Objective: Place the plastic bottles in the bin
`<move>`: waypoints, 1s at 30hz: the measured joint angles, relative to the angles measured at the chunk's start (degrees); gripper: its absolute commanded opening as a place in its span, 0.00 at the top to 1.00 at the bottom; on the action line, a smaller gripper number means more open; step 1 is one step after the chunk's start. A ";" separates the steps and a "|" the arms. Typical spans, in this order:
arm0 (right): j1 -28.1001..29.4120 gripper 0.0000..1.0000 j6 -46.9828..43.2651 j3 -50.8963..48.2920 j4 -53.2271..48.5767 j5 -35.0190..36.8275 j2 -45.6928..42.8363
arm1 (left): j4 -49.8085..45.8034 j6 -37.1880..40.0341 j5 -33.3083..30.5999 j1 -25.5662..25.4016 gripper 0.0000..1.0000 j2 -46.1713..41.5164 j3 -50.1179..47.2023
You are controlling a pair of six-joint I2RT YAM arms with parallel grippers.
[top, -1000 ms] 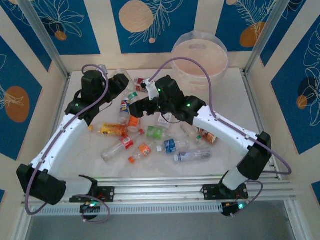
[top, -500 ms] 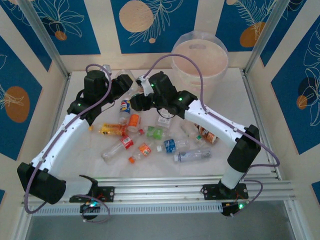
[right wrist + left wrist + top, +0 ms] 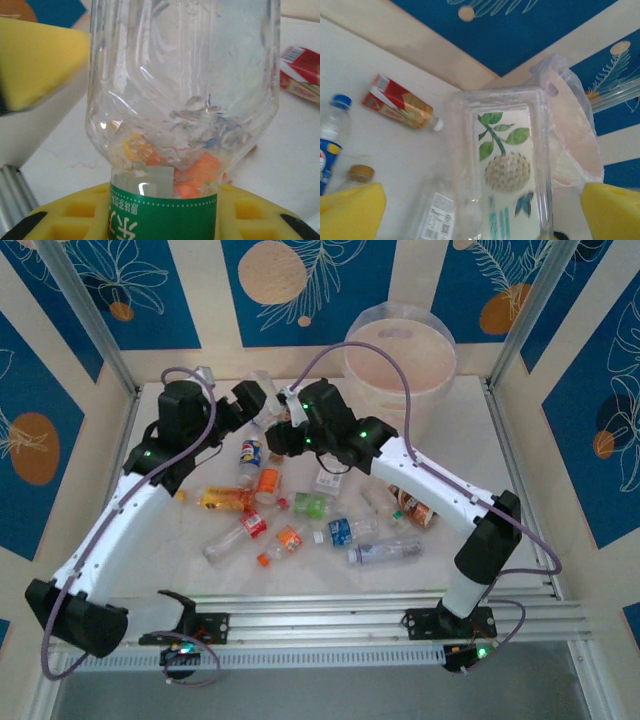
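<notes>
Right wrist view: green-banded bottle (image 3: 182, 90); white Chinese characters on the green band (image 3: 162, 220), cropped below, one resembling 乐; left wrist view: square clear bottle (image 3: 505, 165), wordless leaf-and-flower picture; white panel (image 3: 437, 220) just left, print too small to read.

Left jaws now wide, right jaws now tight on clear bottle (image 3: 182, 95)

Left claw (image 3: 480, 212) gapes wide; right claw (image 3: 110, 145) clamped.
</notes>
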 measured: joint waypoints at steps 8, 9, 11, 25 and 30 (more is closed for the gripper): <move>-2.47 0.99 0.20 10.99 -12.94 16.02 -0.42 | -3.63 5.81 -9.01 0.13 0.01 -10.16 0.00; -3.28 0.98 0.22 12.87 -14.91 18.32 -0.42 | -4.09 6.45 -9.75 0.13 0.01 -10.56 0.00; -4.94 0.99 0.39 15.63 -18.10 22.21 -0.52 | -4.66 7.08 -10.45 0.13 0.00 -10.58 0.00; -16.44 0.98 -3.56 15.39 -17.40 34.34 -2.45 | -8.15 9.97 -9.44 0.24 0.00 -6.34 -1.53; -18.05 0.98 -4.68 14.99 -13.25 36.35 -0.94 | -9.05 10.69 -9.14 0.39 0.00 -6.10 -2.12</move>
